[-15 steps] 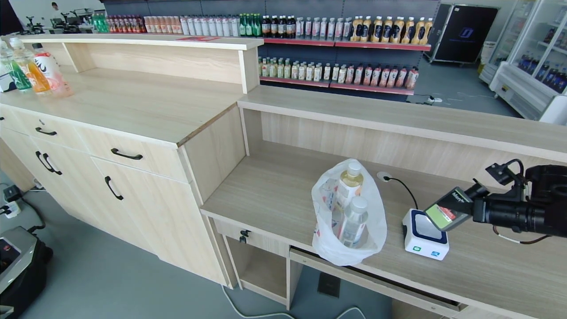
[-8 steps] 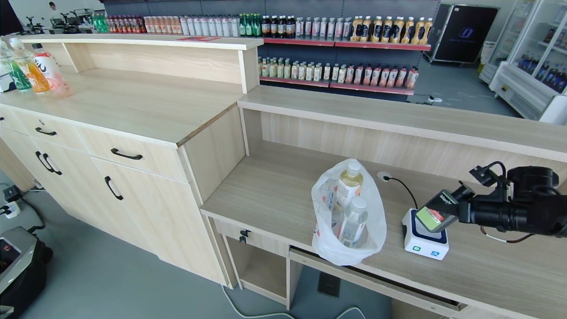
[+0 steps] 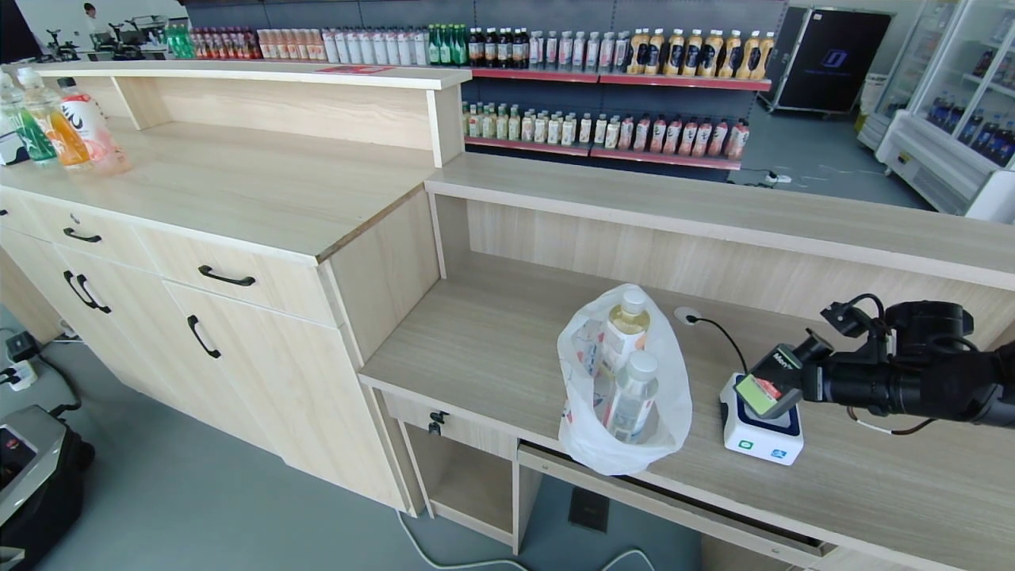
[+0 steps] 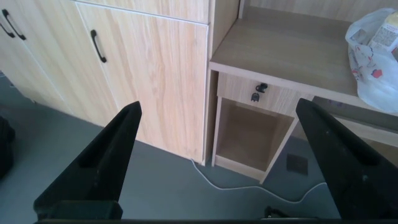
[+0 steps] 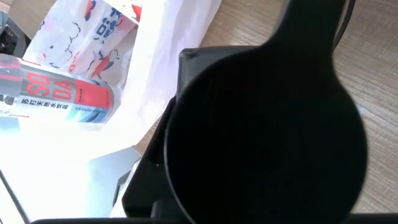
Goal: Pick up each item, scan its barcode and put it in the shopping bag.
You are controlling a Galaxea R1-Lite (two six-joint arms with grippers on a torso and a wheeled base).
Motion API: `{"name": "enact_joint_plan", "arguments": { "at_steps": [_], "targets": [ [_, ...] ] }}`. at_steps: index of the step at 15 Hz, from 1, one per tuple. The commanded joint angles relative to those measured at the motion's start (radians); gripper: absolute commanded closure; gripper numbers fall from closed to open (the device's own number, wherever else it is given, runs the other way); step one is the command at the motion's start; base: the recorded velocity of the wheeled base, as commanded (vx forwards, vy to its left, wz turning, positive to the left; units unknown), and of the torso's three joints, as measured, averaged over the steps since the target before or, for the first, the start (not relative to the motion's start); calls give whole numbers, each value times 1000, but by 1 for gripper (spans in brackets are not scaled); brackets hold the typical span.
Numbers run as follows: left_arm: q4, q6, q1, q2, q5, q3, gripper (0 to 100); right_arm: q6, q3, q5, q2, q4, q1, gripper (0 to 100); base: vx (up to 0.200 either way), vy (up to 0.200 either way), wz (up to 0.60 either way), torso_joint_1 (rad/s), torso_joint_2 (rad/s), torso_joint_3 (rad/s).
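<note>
**Right gripper presenting a container to the barcode scanner**

Head view, lower right of the frame – the right gripper point(image 3: 795, 375) enters from the right edge, its fingers closed on a small black container point(image 3: 763, 388) with a green-and-red label. The container is tilted, label face turned down and toward the lower left, and it hangs just above the dark window of the white barcode scanner point(image 3: 760, 434); whether the two touch cannot be told. The scanner stands on the lower wooden counter point(image 3: 492, 341), and a black cable point(image 3: 720, 330) runs from it to a grommet in the counter top.

Just left of the scanner, at lower centre, stands the translucent shopping bag point(image 3: 672, 396), mouth open upward. Two capped bottles stand upright inside it: a yellowish one point(image 3: 626, 329) behind and a clear one point(image 3: 634, 392) in front.

In the right wrist view the bag point(image 5: 93, 43) and the clear bottle's red-and-white label point(image 5: 68, 99) lie beyond the dark round bulk of the container.

Left wrist view – the left gripper point(image 4: 217, 158) has its two dark fingers point(image 4: 99, 162) spread wide with nothing between them, above grey floor in front of the cabinet doors point(image 4: 155, 62); the shopping bag point(image 4: 379, 56) shows on the counter farther off.

Upper left of the head view: three drink bottles point(image 3: 55, 119) stand on the higher counter
</note>
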Motion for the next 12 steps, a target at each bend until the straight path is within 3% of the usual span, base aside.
{"name": "enact_joint_plan", "arguments": {
  "at_steps": [1, 12],
  "targets": [
    [0, 0, 0, 0, 0, 0, 0, -1, -3, -1, 15, -6, 6, 100, 0, 0, 0, 0, 0, 0],
    [0, 0, 0, 0, 0, 0, 0, 1, -17, -18, 44, -9, 24, 100, 0, 0, 0, 0, 0, 0]
  ]
}}
